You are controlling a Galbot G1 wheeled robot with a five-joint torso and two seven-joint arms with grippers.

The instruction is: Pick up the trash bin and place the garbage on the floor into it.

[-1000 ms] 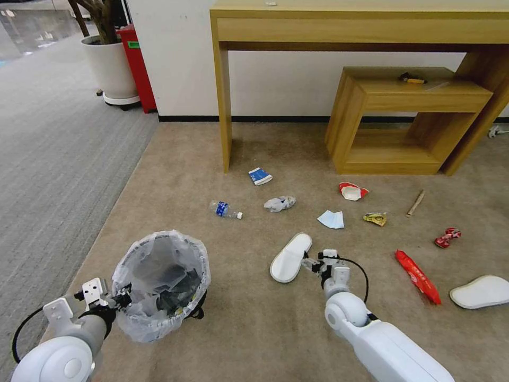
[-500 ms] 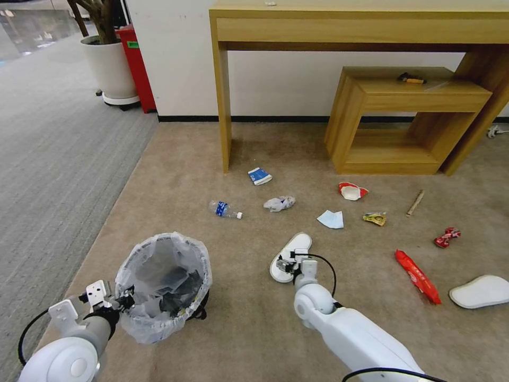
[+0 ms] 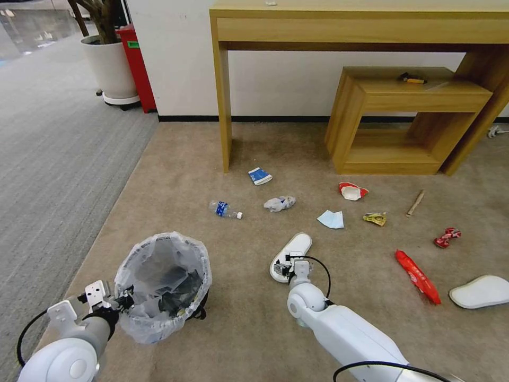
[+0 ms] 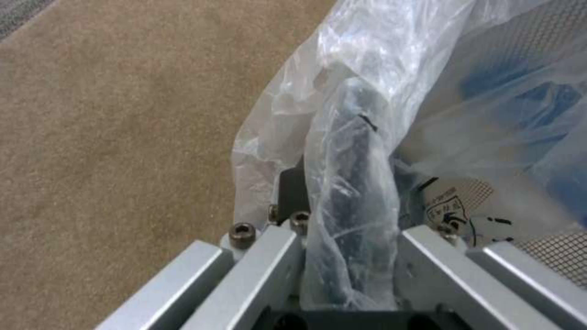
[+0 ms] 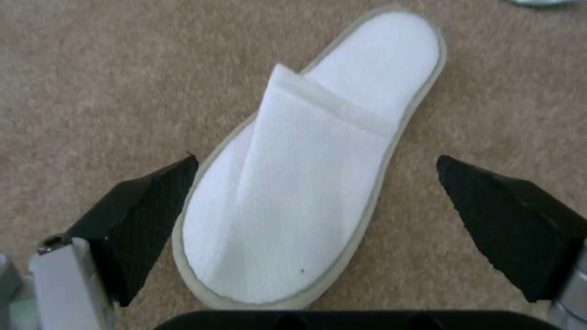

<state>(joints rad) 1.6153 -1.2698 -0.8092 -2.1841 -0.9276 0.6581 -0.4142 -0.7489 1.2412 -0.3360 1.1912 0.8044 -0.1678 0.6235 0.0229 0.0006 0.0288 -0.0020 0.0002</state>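
Note:
The trash bin (image 3: pixel 161 286), black with a crinkled plastic liner, hangs at the lower left. My left gripper (image 3: pixel 124 302) is shut on its rim (image 4: pixel 348 220). My right gripper (image 3: pixel 283 267) is open and hovers low over the near white slipper (image 3: pixel 294 245). In the right wrist view the black fingers (image 5: pixel 153 201) stand either side of that slipper (image 5: pixel 306 192). Garbage lies across the floor (image 3: pixel 254 329): a second slipper (image 3: pixel 482 291), red wrapper (image 3: pixel 417 276), crushed can (image 3: pixel 447 237), bottle (image 3: pixel 225 209), crumpled plastic bag, blue mask (image 3: pixel 331 218), cup (image 3: pixel 352 190), carton (image 3: pixel 260 175) and stick (image 3: pixel 415 202).
A wooden desk (image 3: pixel 360 26) and a low wooden shelf unit (image 3: pixel 408 122) stand against the back wall. A white plant pot (image 3: pixel 108 66) and a red box (image 3: pixel 137 63) are at the far left. Grey ribbed carpet (image 3: pixel 47 159) borders the left side.
My right arm has swung left, bringing its gripper from beside the near slipper to over its near end. The bin has barely shifted in the left gripper.

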